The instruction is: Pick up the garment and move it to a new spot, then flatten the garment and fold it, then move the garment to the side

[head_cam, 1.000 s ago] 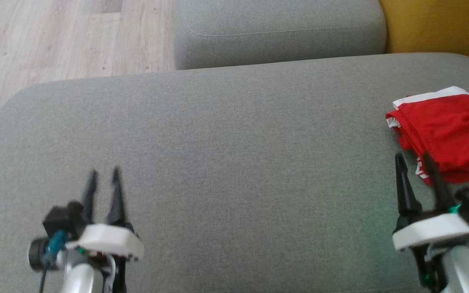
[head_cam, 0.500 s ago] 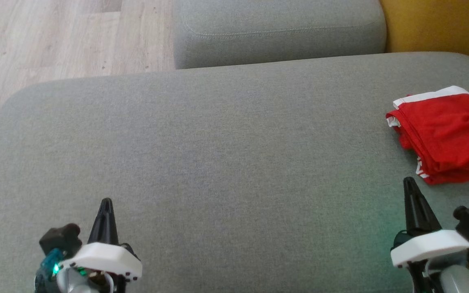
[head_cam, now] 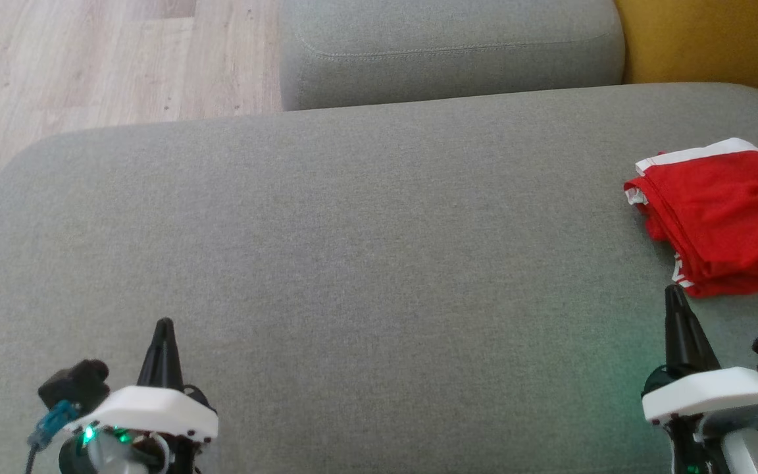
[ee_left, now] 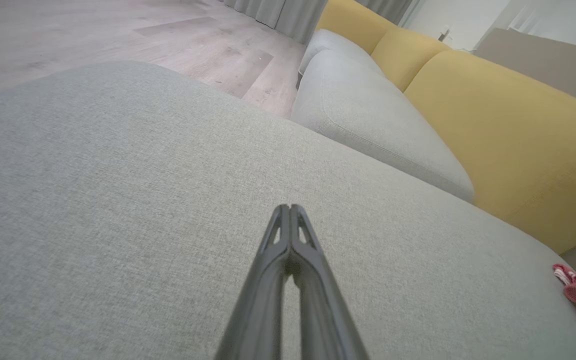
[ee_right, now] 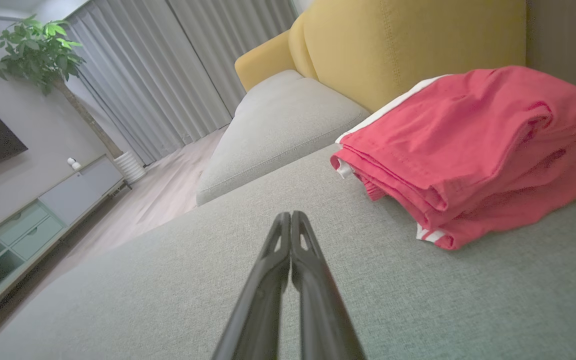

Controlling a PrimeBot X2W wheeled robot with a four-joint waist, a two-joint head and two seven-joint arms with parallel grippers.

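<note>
On the big grey cushion (head_cam: 366,237), at its far right edge, lies the garment (head_cam: 721,217). It is red with white trim, folded into a loose stack of layers, and its right part is cut off by the border of the head view. The layers are uneven, and a strip of white shows along the stack's far side and at its near left corner.

The left gripper (head_cam: 164,326) is over the cushion's near left part. Its two dark fingers are pressed together tip to tip and have nothing between them. Bare grey fabric lies all around it.

The right gripper (head_cam: 675,293) is over the cushion's near right part, just short of the garment's near left corner, with its tip close to the cloth but apart from it. Its fingers are likewise closed against each other and hold nothing. In the right wrist view the stack sits ahead of them and off to the right.

Past the cushion's far edge is a smaller grey cushion (head_cam: 445,46), with a yellow backrest (head_cam: 708,39) beyond the far right corner. Wood floor (head_cam: 89,59) lies beyond the far left corner.
</note>
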